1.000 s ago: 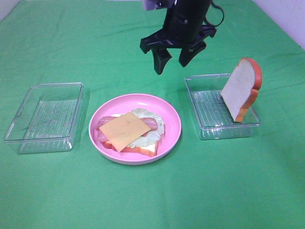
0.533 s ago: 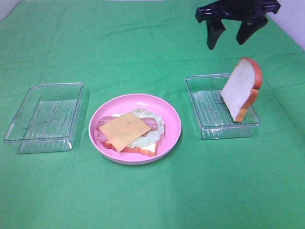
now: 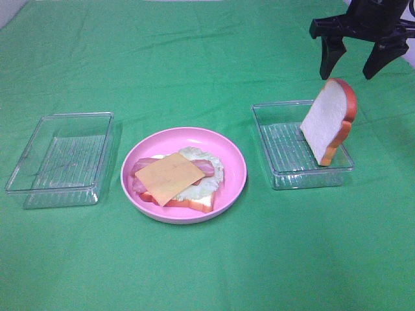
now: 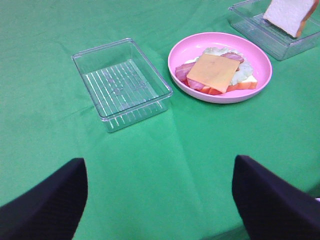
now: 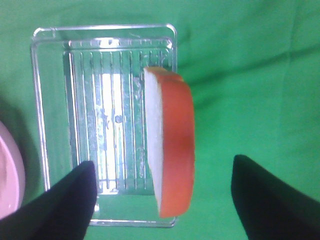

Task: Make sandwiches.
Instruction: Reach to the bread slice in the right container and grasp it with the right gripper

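On the pink plate (image 3: 233, 155) lies a half-built sandwich (image 3: 176, 178): a bread slice, lettuce, bacon and a square cheese slice (image 4: 213, 73) on top. A second bread slice (image 3: 328, 120) with orange-brown crust stands on edge against the right wall of the right clear tray (image 3: 279, 155). My right gripper (image 3: 351, 63) hangs open just above and behind that slice; the right wrist view shows the slice (image 5: 170, 140) from above, between the two fingers. My left gripper (image 4: 159, 195) is open over bare cloth, outside the exterior high view.
An empty clear tray (image 3: 61, 159) sits left of the plate. Green cloth covers the whole table. A pale wall shows at the far right corner (image 3: 389, 19).
My right gripper has swung from above the plate's far side to the right, ending over the upright bread slice, with its jaws widening a little. Nothing else moved.
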Available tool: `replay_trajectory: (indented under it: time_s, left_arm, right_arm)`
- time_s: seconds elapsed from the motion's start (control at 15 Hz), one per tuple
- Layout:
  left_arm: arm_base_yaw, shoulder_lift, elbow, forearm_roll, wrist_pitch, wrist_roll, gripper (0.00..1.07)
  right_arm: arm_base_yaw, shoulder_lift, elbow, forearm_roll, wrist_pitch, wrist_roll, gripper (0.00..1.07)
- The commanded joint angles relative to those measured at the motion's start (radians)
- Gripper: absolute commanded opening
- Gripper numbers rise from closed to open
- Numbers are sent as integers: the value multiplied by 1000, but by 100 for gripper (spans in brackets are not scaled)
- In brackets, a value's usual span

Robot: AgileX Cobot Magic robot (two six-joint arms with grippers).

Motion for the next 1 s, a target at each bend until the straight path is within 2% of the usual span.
replay_trajectory:
  time_s: [0.07,0.4,0.47,0.53,0.67,0.8,1.0]
  left_arm:
    - [-4,-20,1,-4,-6,-1,76]
    - [-4,-20,1,-4,-6,-1,76]
    - [-4,-20,1,-4,-6,-1,76]
    - [-4,-20,1,-4,-6,-1,76]
    - [-4,-20,1,-4,-6,-1,76]
    - [-4,-20,1,-4,-6,-1,76]
    - [-4,-20,1,-4,-6,-1,76]
  right_arm:
    - [-5,2,54,6,45,-6,71]
    - [-5,88,62,9,18,-6,68]
    - [-5,103,60,9,18,-6,60]
    - [-5,113,60,9,18,-5,45]
    - [-5,110,59,9,18,-1,20]
    - [-5,108,59,9,19,-2,0]
    - [-5,90,59,9,21,-6,0]
